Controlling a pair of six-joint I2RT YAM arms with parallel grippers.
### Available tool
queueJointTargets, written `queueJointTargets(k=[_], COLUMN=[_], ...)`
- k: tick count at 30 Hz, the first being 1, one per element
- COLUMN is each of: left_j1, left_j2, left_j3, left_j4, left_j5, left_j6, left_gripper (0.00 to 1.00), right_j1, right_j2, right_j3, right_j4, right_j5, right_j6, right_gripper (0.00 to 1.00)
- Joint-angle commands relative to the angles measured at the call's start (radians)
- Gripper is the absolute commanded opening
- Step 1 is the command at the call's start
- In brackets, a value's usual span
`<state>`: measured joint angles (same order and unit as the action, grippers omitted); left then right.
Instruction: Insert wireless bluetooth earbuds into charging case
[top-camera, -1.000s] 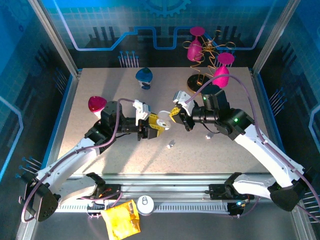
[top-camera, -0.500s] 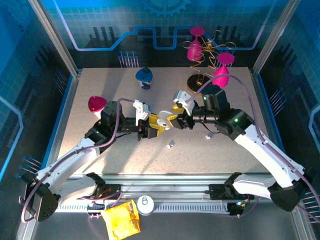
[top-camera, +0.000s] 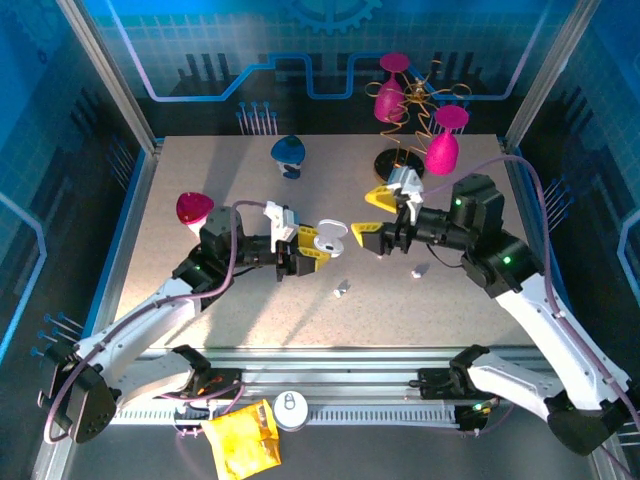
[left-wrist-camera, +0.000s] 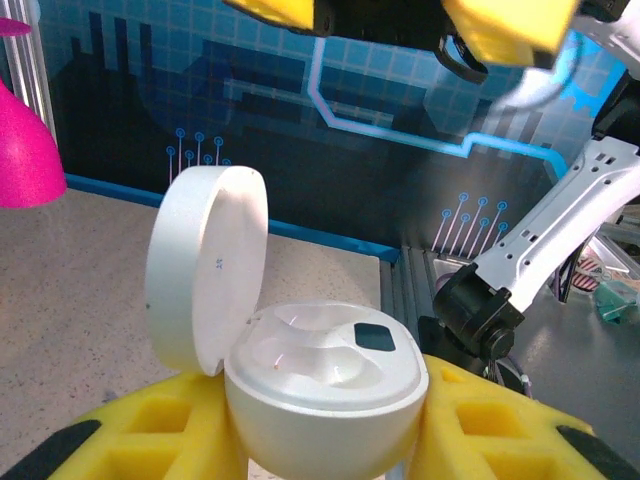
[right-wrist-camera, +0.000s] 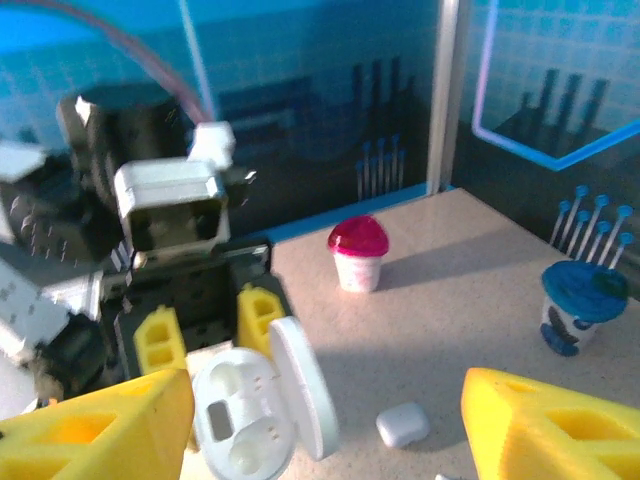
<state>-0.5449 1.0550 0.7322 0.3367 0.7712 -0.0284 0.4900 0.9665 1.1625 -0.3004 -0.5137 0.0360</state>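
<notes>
Tabletop of speckled beige runs on the left to a blue rail. A magenta dome-topped plastic cup stands close inside that edge, with bare surface behind and ahead of it. Just right of it, the left gripper reaches toward the middle. Its yellow fingers pinch the small glossy white charging case off the table, with the round lid swung open toward the back. In the left wrist view the fingers flank the case's lower half, and its two moulded hollows show glossy white. Behind, a blue plastic cup stands well apart near the back edge. Two tiny white plastic earbuds lie on the open front stretch between the arms, one below the case and one further right. The right wrist view shows one as a soft white lump near the lid, too blurred to tell its shape. The right gripper hangs just beside the case with its yellow fingers spread wide and a narrow gap to the lid. In its own view both fingertips are cut off at the bottom and the left arm's wrist is smeared. At the rear right, a wire stand with magenta plastic pieces crowds that corner.
</notes>
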Motion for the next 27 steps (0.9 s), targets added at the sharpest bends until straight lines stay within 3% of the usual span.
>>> queueJointTargets(k=[1, 7, 11, 20, 27], left_j1=[-0.007, -0.005, -0.006, -0.004, 0.001], left_j2=[0.018, 0.051, 0.072, 0.153, 0.169], left_j3=[-0.023, -0.042, -0.050, -0.012, -0.034], left_j4=[0.110, 0.214, 0.270, 0.380, 0.503], left_j5=[-0.013, -0.006, -0.005, 0.049, 0.081], left_j6=[-0.020, -0.060, -0.084, -0.123, -0.146], left_gripper=[0.38, 0.38, 0.38, 0.37, 0.37], right_j1=[-0.074, -0.172, -0.199, -0.296, -0.329], right_j2=[-0.035, -0.050, -0.077, -0.034, 0.027], right_j3=[-0.046, -0.087, -0.134, -0.222, -0.402], right_j4=[0.133, 0.115, 0.091, -0.165, -0.110], right_j5=[-0.008, 0.044, 0.144, 0.548, 0.549], right_j6=[0.159, 0.265, 0.310, 0.391, 0.509], right_gripper=[0.72, 0.72, 0.73, 0.73, 0.72])
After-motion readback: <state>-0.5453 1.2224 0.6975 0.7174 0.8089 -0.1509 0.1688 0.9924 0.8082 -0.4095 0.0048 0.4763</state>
